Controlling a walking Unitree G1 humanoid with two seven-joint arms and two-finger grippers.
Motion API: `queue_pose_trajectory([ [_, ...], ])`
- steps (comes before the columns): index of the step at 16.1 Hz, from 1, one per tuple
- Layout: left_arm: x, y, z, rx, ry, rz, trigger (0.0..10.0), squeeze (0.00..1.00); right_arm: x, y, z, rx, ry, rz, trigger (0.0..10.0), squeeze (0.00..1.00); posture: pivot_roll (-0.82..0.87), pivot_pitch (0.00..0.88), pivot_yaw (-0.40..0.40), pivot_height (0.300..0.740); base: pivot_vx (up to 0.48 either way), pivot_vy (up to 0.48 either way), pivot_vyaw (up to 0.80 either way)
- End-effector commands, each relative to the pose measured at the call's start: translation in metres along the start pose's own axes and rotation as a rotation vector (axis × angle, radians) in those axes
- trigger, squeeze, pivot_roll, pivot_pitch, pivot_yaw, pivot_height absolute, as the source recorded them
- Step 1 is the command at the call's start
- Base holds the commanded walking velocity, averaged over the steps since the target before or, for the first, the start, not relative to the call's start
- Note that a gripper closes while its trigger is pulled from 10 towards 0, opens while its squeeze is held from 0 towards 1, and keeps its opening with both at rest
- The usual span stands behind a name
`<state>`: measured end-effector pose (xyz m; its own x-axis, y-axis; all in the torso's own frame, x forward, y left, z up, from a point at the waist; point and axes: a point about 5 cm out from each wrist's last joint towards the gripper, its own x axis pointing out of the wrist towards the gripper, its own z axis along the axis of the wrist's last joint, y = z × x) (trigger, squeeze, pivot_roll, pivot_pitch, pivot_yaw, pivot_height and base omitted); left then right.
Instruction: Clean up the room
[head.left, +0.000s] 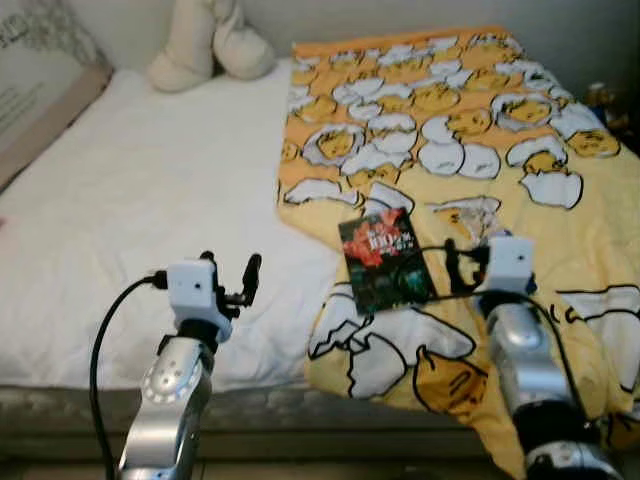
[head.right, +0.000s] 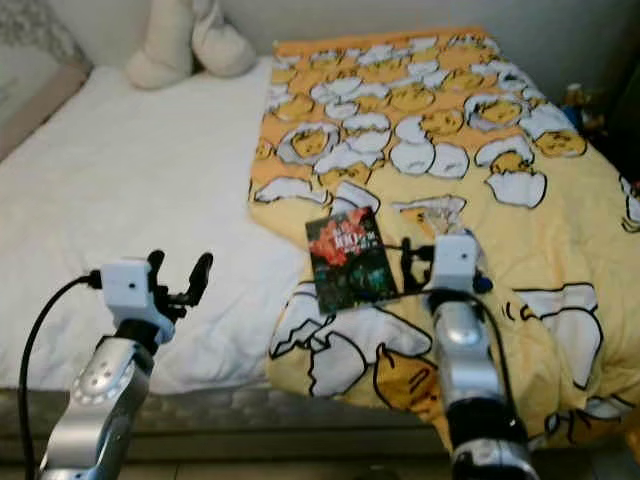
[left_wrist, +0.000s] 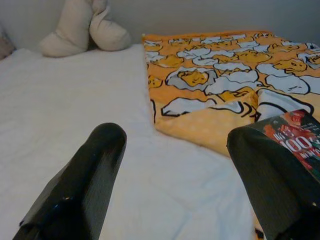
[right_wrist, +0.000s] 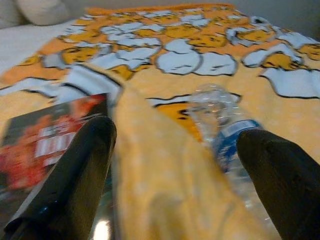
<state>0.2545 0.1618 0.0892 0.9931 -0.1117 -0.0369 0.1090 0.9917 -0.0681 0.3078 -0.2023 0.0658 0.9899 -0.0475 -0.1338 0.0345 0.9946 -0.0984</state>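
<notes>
Clutter on the bed is what's left to tidy. Nearest, at about 5 o'clock, the right gripper (right_wrist: 175, 175) hangs with fingers spread wide, empty, a clear plastic bottle (right_wrist: 225, 132) just ahead of it, probably lined up for a grab. At 7 o'clock the left gripper (head.left: 232, 277) hovers over the white sheet (head.left: 150, 200), also spread open and holding nothing. Mid-bed, a dark book (head.left: 384, 260) lies flat on the yellow egg-print blanket (head.left: 450, 120). Farthest, at 11 o'clock, a cream pillow (head.left: 205, 40) sits against the wall.
</notes>
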Motion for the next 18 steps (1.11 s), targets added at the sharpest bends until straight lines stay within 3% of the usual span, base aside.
queue_pose_trajectory([
  [1,-0.003,0.002,0.001,-0.014,0.003,0.003,10.0,0.0,0.0,0.009,0.0,-0.005,-0.005,0.029,10.0,0.0,-0.12,0.0,0.13,0.74,0.45,0.0,0.0],
  [5,-0.002,-0.014,0.003,-0.009,0.019,-0.079,10.0,0.0,0.01,0.013,0.001,0.036,0.02,0.032,10.0,0.0,-0.11,0.0,0.137,0.74,0.456,0.0,0.0],
  [8,0.001,-0.024,0.005,-0.035,0.024,-0.13,10.0,0.0,0.018,0.015,0.005,-0.038,0.047,0.057,10.0,0.0,-0.12,0.0,0.134,0.74,0.424,-0.164,0.0],
  [9,0.002,-0.03,-0.002,-0.051,0.044,-0.134,10.0,0.0,0.026,0.014,0.011,-0.099,0.073,0.099,10.0,0.0,-0.14,0.0,0.103,0.74,0.0,0.0,0.0],
  [13,0.002,-0.044,-0.01,-0.127,0.042,-0.08,10.0,0.0,0.033,0.002,0.021,-0.143,0.079,0.13,10.0,0.0,-0.17,0.0,0.007,0.74,0.0,0.0,0.0],
  [14,0.002,-0.047,-0.01,-0.135,0.04,-0.073,10.0,0.0,0.033,0.002,0.019,-0.142,0.091,0.133,10.0,0.0,-0.16,0.0,-0.008,0.74,0.0,0.0,0.0],
  [18,0.0,-0.055,-0.007,-0.124,0.015,-0.074,10.0,0.0,0.033,-0.003,-0.001,0.004,0.226,0.093,10.0,0.0,-0.13,0.0,-0.038,0.74,0.0,0.0,0.0],
])
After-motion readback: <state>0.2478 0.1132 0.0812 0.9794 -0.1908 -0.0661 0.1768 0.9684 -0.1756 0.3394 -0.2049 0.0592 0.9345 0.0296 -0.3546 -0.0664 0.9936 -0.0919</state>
